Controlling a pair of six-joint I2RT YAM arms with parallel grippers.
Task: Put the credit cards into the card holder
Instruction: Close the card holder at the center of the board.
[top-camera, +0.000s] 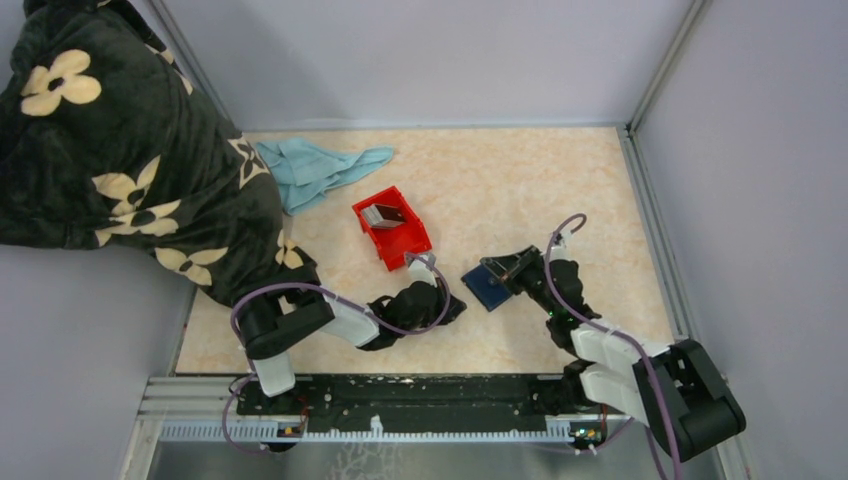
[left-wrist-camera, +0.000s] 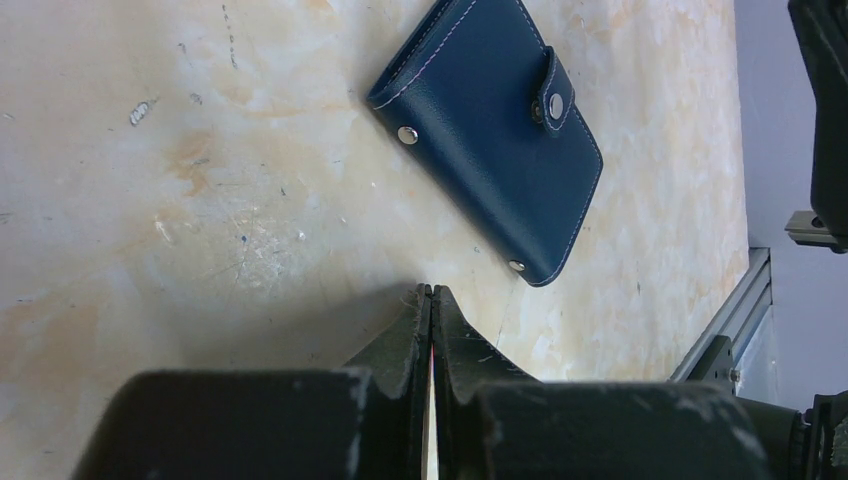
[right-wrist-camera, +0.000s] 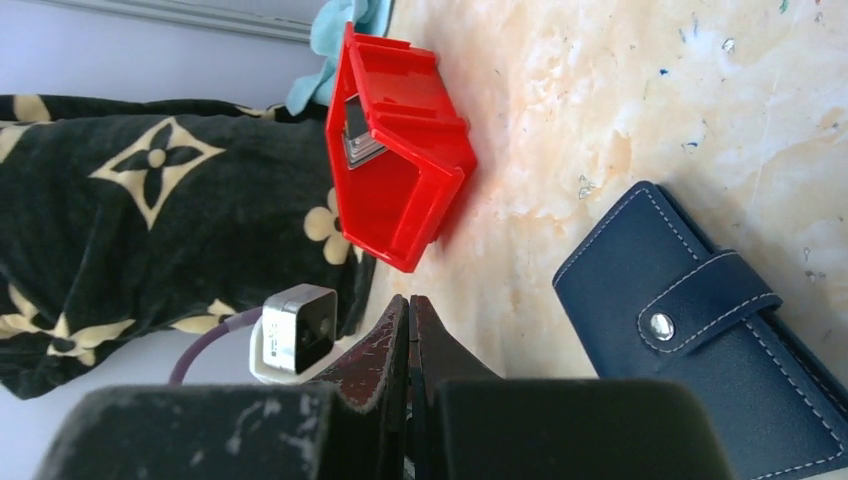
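Note:
The card holder (top-camera: 487, 288) is a navy wallet, lying closed on the table with its snap tab unfastened. It shows in the left wrist view (left-wrist-camera: 490, 130) and the right wrist view (right-wrist-camera: 720, 350). The credit cards (top-camera: 383, 213) lean inside a red bin (top-camera: 395, 232); I see their greyish edges in the right wrist view (right-wrist-camera: 358, 140). My left gripper (top-camera: 460, 305) (left-wrist-camera: 431, 292) is shut and empty, just left of the wallet. My right gripper (top-camera: 497, 268) (right-wrist-camera: 409, 300) is shut and empty at the wallet's far edge, pointing towards the bin.
A black flowered blanket (top-camera: 120, 150) covers the left side of the table. A light blue cloth (top-camera: 315, 170) lies behind the bin. Metal rails and grey walls bound the table. The left wrist camera (right-wrist-camera: 295, 330) sits close to my right fingers.

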